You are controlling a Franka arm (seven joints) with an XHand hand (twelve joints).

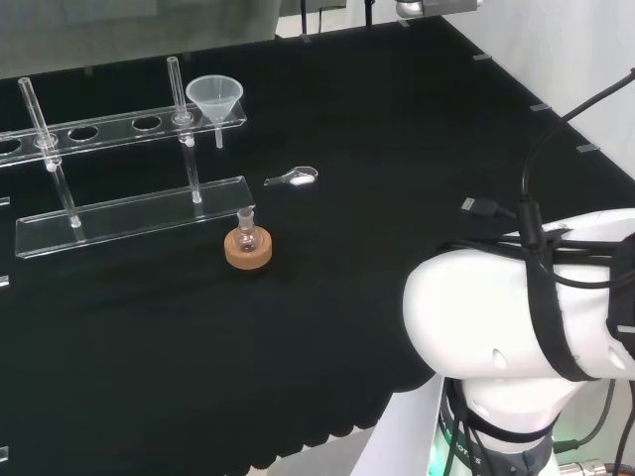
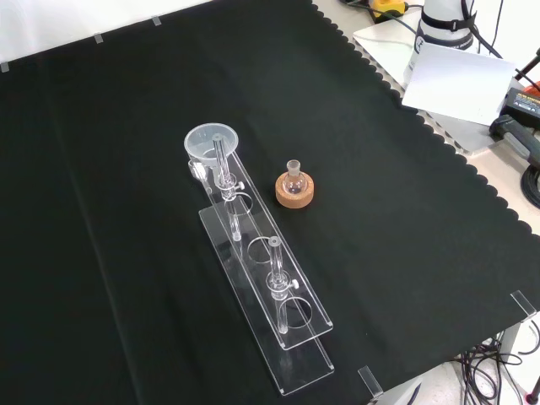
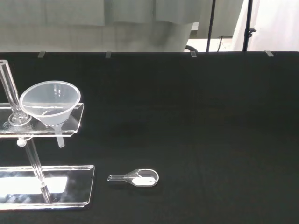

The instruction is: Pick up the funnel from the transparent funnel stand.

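Here the funnel [image 1: 214,97] sits in the end hole of the transparent funnel stand [image 1: 129,213], open cloth at 3 o'clock in the head view. The stand's far end is cut off there. The robot hand's state cannot be told.

A cork ring [image 1: 248,249] sits left of centre in the head view and carries a small round glass flask [image 1: 246,233] standing upright with its neck up; in the front view the pair lies near the middle of the frame. A small clear scoop [image 1: 295,178] with something white in its bowl lies flat on the black cloth [image 1: 397,149] in the head view's upper middle, well apart from the ring. White sheets [image 2: 456,80] occupy the front view's upper right corner.
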